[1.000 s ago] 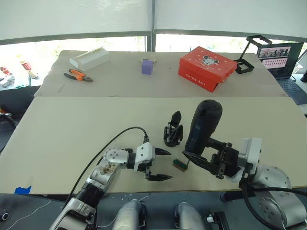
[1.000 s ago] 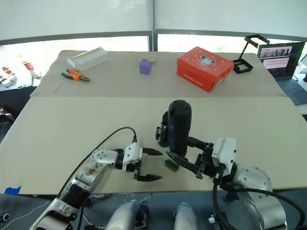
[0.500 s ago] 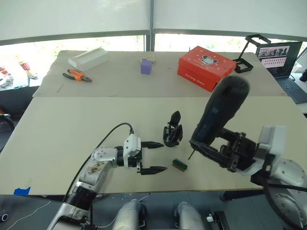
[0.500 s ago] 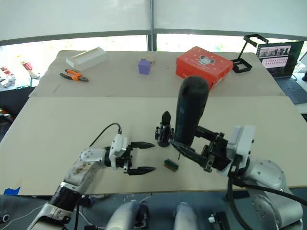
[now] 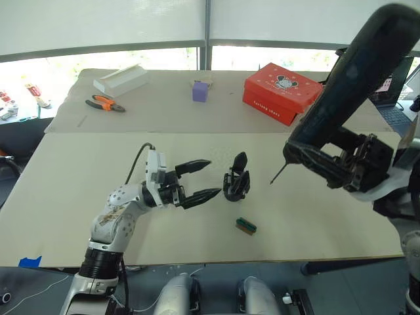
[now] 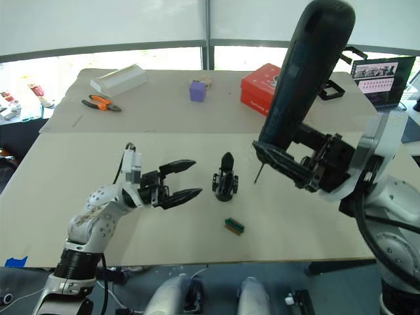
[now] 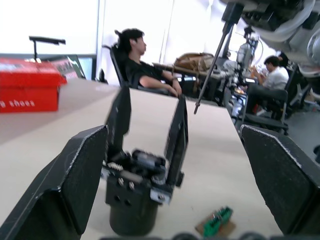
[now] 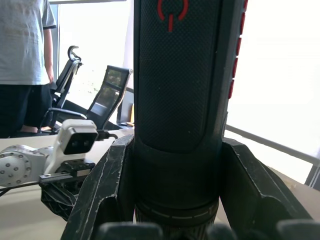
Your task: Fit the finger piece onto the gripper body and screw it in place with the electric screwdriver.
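R hand (image 6: 308,172) is clamped round the electric screwdriver (image 6: 305,79), lifted well above the tabletop (image 5: 79,177), rounded end up, thin bit pointing down-left w/ its tip in the air just right of the gripper body (image 5: 236,178). Gripper body stands upright mid-tabletop, two black fingers sticking up per the L wrist view, so the finger piece (image 7: 177,135) looks seated on it; can't tell about screws. L hand (image 5: 197,180) hovers just left of the body, fingers spread apart, nothing in them, pointing at it. Small green-and-brown block (image 5: 246,225) lies on the tabletop nearer me, just in front of the body. Farther back: red box (image 5: 282,92), purple cube (image 5: 201,90), orange pliers (image 5: 105,103), white box (image 5: 120,79).
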`<state>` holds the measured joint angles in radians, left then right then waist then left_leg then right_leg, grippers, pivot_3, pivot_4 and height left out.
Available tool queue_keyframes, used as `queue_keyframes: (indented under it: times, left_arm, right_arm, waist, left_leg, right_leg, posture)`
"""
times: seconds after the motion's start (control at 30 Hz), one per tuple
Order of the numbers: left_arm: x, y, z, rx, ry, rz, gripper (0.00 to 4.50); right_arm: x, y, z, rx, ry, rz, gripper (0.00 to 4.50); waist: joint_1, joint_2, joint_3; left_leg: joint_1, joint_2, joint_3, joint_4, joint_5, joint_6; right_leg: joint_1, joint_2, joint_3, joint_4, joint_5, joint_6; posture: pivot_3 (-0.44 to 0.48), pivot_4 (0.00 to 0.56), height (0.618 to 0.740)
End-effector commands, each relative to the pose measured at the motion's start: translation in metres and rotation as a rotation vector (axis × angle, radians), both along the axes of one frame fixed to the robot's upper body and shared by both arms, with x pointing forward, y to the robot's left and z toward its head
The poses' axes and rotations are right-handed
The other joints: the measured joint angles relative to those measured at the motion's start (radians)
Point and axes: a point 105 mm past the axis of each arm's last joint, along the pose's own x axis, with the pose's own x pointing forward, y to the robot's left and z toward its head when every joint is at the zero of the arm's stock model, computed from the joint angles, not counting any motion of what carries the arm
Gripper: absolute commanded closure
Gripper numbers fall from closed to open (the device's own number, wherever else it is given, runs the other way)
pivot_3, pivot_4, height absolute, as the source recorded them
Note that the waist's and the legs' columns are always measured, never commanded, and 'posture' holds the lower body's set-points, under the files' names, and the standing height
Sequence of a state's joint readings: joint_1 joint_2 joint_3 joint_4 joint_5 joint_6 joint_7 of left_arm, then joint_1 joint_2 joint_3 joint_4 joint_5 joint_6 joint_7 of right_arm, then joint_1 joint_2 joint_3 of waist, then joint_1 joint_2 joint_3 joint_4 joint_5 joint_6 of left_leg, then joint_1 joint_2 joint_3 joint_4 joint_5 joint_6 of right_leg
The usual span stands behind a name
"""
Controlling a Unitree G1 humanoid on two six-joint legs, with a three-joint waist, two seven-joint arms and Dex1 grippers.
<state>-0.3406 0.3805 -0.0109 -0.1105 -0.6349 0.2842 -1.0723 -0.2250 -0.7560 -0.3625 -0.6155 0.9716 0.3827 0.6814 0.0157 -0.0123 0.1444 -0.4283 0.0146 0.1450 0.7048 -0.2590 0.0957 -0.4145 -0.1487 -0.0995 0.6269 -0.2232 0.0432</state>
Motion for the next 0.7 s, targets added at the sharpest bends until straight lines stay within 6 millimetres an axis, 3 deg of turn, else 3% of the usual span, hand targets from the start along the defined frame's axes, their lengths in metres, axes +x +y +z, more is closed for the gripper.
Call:
queue_keyframes:
  times: [0.03,0.3,0.7]
  left_arm:
    - [-0.001,0.0,0.019,-0.041,-0.055,0.002,0.0]
    - [0.01,0.015,0.012,-0.016,-0.077,0.106,0.0]
    - [0.009,0.025,-0.027,0.102,-0.081,0.157,0.0]
  right_arm:
    - [-0.002,-0.002,0.021,0.04,-0.064,0.028,2.59]
    - [0.012,0.01,0.036,0.053,-0.079,0.088,2.59]
    - [0.022,0.037,0.032,0.064,-0.05,0.178,2.59]
  waist:
    - [-0.001,0.0,0.0]
    - [-0.003,0.0,0.0]
    - [-0.004,0.0,0.0]
  left_leg:
    - [0.0,0.0,0.0,0.0,0.0,0.0]
    - [0.001,0.0,0.001,0.0,0.0,0.0]
    - [0.001,0.0,0.001,0.0,0.0,0.0]
  right_leg:
    - [0.0,0.0,0.0,0.0,0.0,0.0]
    - [0.0,0.001,0.0,0.0,0.0,0.0]
    - [0.0,0.0,0.0,-0.001,0.0,0.0]
  posture:
    - [0.0,0.15,0.74]
    - [0.0,0.15,0.74]
    - [0.0,0.15,0.74]
